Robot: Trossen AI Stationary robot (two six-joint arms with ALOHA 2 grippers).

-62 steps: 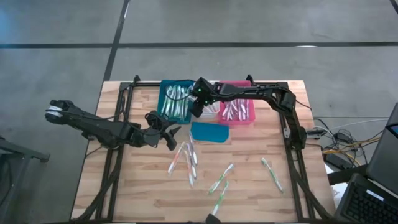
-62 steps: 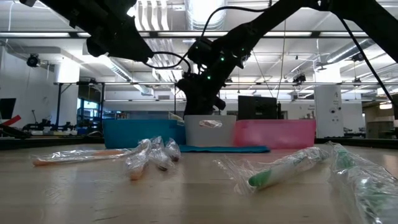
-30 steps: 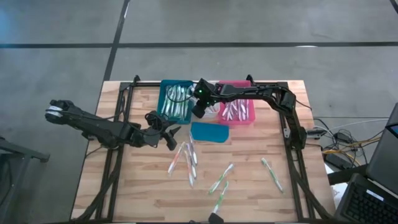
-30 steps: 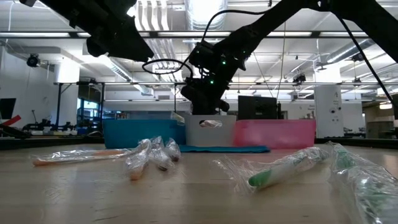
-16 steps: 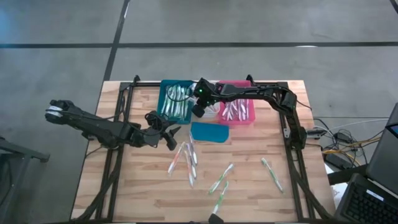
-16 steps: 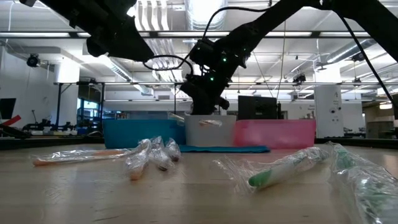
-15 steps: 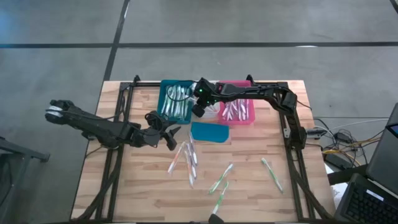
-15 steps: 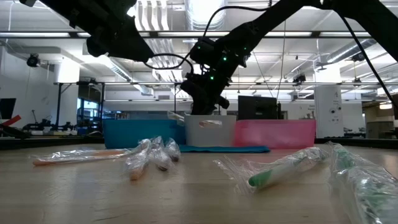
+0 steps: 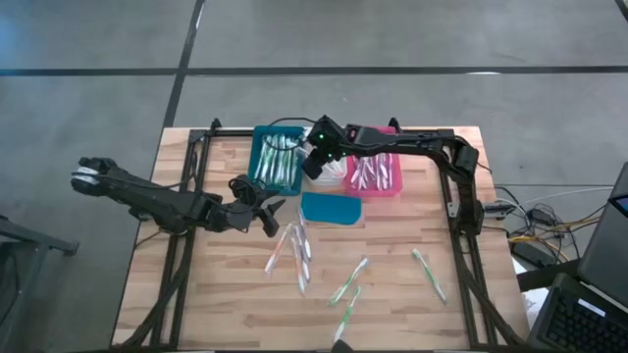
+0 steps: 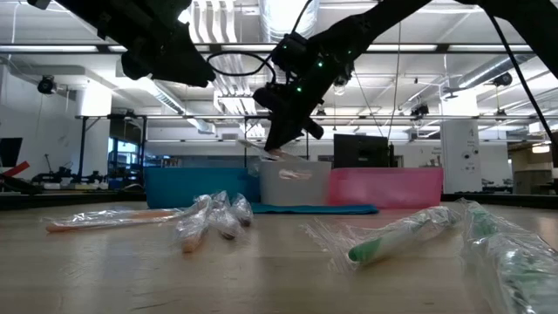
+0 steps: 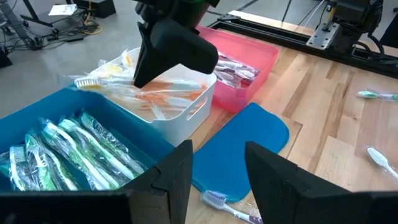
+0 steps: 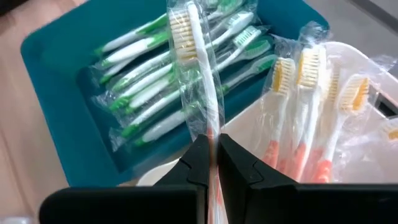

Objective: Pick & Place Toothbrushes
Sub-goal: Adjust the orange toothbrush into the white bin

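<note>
My right gripper (image 9: 312, 165) hangs over the white bin (image 9: 337, 174) at the table's far side, shut on a plastic-wrapped toothbrush with an orange handle (image 12: 194, 68). More orange toothbrushes (image 12: 311, 106) lie in the white bin and green ones (image 12: 155, 93) in the teal bin (image 9: 278, 157). Several wrapped toothbrushes (image 9: 297, 250) lie loose on the table. My left gripper (image 9: 270, 211) waits open, left of the flat teal lid (image 9: 329, 208), with nothing between its fingers (image 11: 177, 180). My right gripper pinches the wrapped toothbrush's handle (image 12: 209, 134) between its two fingers. The fingers slant down from the table's right side. The bristle head (image 12: 181, 31) sticks out past the fingertips. The toothbrush (image 10: 260, 148) is only partly lifted, its handle still down in the white bin.
A pink bin (image 9: 376, 173) with pink toothbrushes stands right of the white one. Loose toothbrushes lie mid-table (image 9: 348, 284) and toward the right (image 9: 429, 273). A black frame (image 9: 453, 211) runs along the table's sides.
My right gripper has risen from the white bin and rolled a little. The wrapped toothbrush is starting to come up with it, its handle still down in the bin.
</note>
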